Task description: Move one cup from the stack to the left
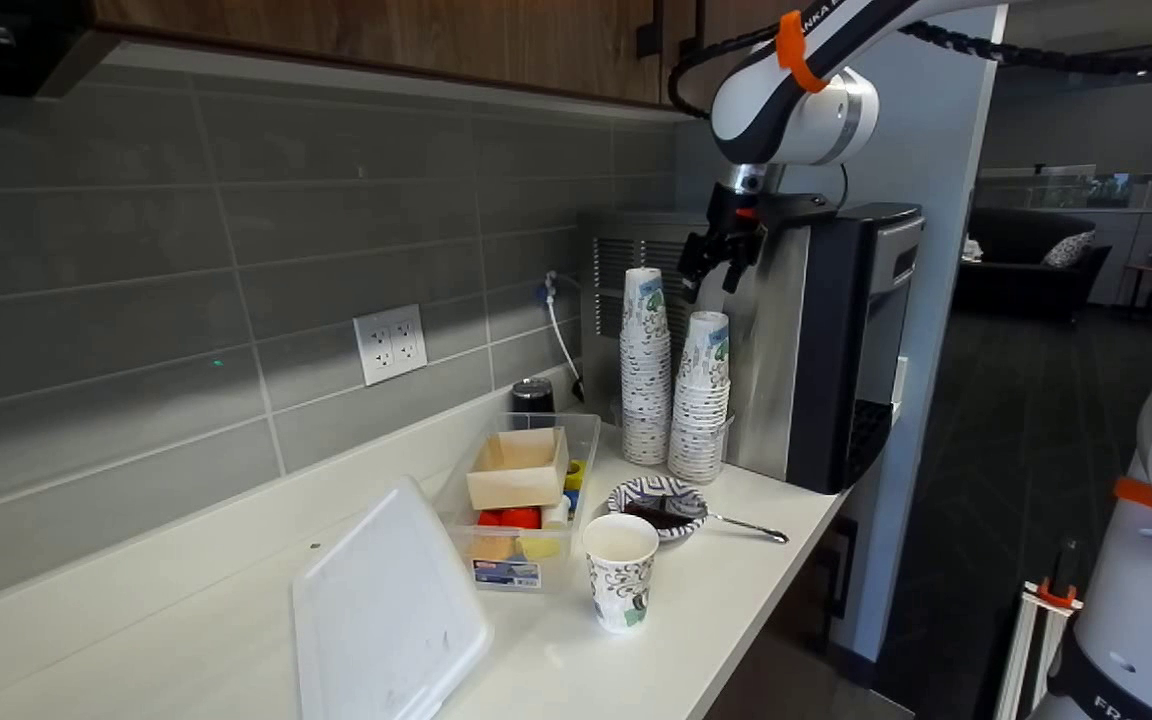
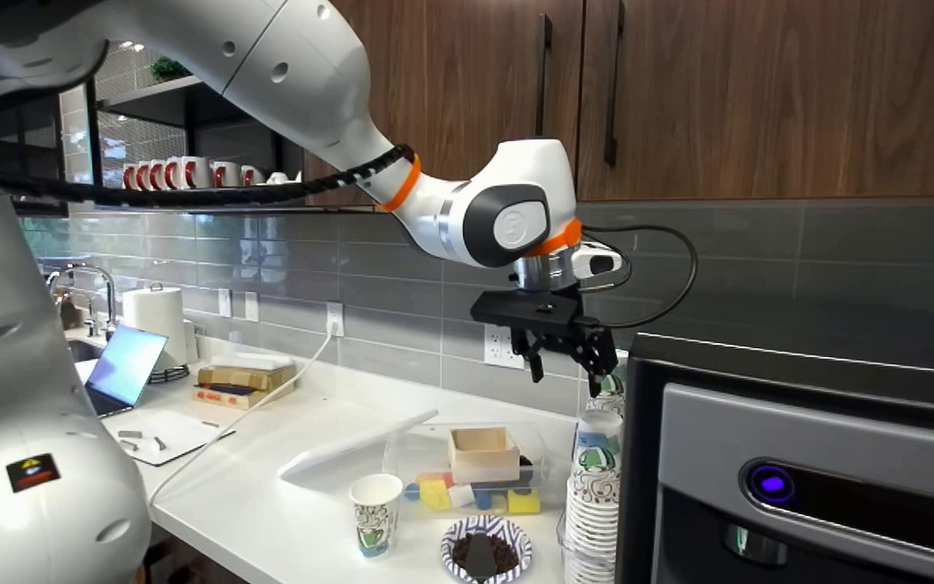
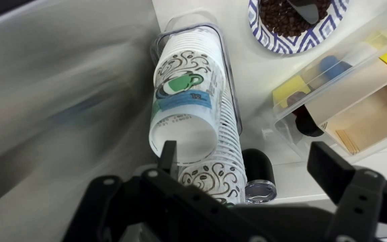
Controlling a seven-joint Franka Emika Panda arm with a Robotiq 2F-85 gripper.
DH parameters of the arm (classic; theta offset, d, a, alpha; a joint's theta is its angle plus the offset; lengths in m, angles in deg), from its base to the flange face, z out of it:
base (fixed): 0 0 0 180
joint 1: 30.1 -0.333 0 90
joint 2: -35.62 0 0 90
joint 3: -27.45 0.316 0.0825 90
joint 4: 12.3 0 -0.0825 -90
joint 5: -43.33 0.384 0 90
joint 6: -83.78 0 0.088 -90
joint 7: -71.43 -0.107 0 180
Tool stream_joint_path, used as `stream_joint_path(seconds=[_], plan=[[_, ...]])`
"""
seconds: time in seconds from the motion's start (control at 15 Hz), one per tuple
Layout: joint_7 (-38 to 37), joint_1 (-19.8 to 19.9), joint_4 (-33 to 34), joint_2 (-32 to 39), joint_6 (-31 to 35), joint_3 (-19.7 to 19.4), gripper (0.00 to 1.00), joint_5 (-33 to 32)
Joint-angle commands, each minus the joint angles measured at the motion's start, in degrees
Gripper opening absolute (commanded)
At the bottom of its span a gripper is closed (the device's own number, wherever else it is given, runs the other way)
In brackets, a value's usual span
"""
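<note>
Two stacks of upside-down white paper cups with dark swirl print stand side by side: a taller stack (image 1: pixel 645 390) and a shorter stack (image 1: pixel 702 400). In the wrist view the shorter stack (image 3: pixel 190 84) is in front and the taller stack (image 3: pixel 213 178) is partly hidden behind it and the gripper. A single cup (image 1: pixel 621 575) stands upright on the counter, also visible in an exterior view (image 2: pixel 375 517). My gripper (image 1: pixel 711 285) is open and empty near the stack tops. In the wrist view one finger of the gripper (image 3: pixel 244 151) overlaps the shorter stack's top cup; contact cannot be told.
A steel and black dispenser (image 1: pixel 771 370) stands close beside the stacks. A patterned bowl (image 3: pixel 291 47) of coffee beans with a spoon, a clear bin (image 1: pixel 591 440) of blocks, a white lid (image 1: pixel 386 610) and a black tumbler (image 3: pixel 259 168) are nearby. Cabinets (image 2: pixel 475 97) hang above.
</note>
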Motion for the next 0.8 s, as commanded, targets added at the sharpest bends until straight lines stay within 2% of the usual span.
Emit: stream_joint_path(seconds=[0.0,0.33,0.73], plan=[[0.21,1.15,0.08,0.05,-0.17,1.15,1.00,0.40],[-0.85,0.90,1.78,3.26,-0.44,2.28,1.00,0.50],[-5.90,1.85,2.83,6.14,1.52,4.09,1.00,-1.32]])
